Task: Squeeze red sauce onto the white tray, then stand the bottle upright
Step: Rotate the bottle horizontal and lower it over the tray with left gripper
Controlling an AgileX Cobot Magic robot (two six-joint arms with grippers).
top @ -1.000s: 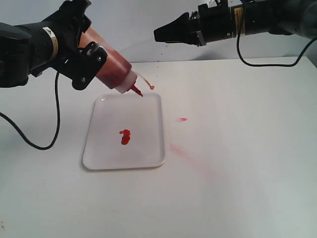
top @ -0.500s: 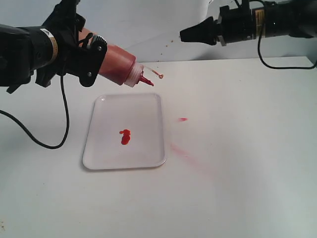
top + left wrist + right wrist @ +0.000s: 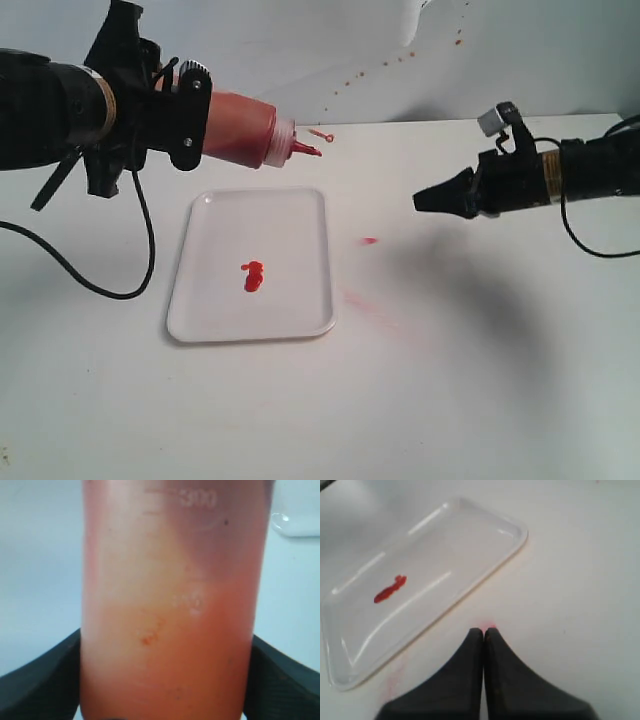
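Bottle (image 3: 240, 128): translucent orange-red, shading from dusky pink to deeper orange in the left wrist view, with faint embossed scale marks. Nozzle (image 3: 303, 149) red, collar whitish.
Red sauce (image 3: 252, 276): glossy bright-red blob.
White tray (image 3: 290, 215): plain white, shiny highlights.
Bench (image 3: 480, 380): white, with faint pink smears (image 3: 369, 241).
Left end effector (image 3: 195, 115) and right end effector (image 3: 425, 200): matte black.
Wall (image 3: 540, 50): pale grey-blue with reddish-brown specks.
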